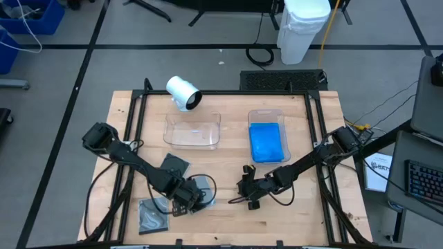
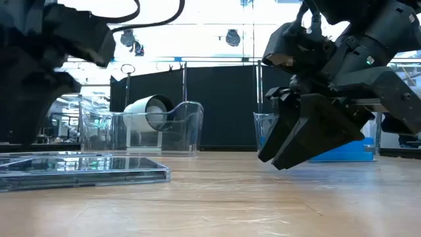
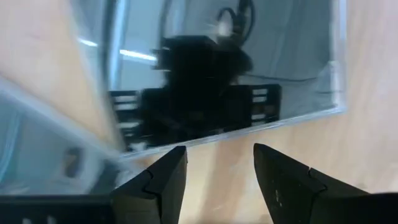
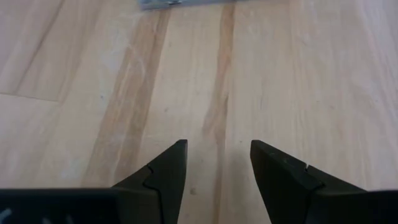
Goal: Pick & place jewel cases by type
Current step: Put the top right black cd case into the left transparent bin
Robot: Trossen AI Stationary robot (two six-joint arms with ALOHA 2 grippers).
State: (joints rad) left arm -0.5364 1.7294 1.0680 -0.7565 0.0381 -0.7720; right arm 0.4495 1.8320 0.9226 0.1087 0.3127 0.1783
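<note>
Left pincer (image 1: 188,200) is down over a dark clear jewel case (image 1: 201,187), fingers apart, nothing clamped; the case lies flat on the bench (image 1: 304,214) right ahead of the tips. Another dark case (image 1: 152,216) sits just behind that pincer, a third (image 1: 174,164) beside the arm. Right pincer (image 1: 248,194) hangs low over bare wood, fingers apart and empty, dark cases off to its side. Blue cases (image 1: 266,142) are stacked in the tray (image 1: 266,115) well beyond it; count unclear. An empty clear tray (image 1: 192,131) stands beyond the left pincer.

Cases look light, stiff, slick, crack-prone hinges. Probably best nipped across one thin edge, tilted up first.

Left wrist view shows mostly reflection, but the case's near and right edges are easy to read; the left arm is a dark blur in the low view.
</note>
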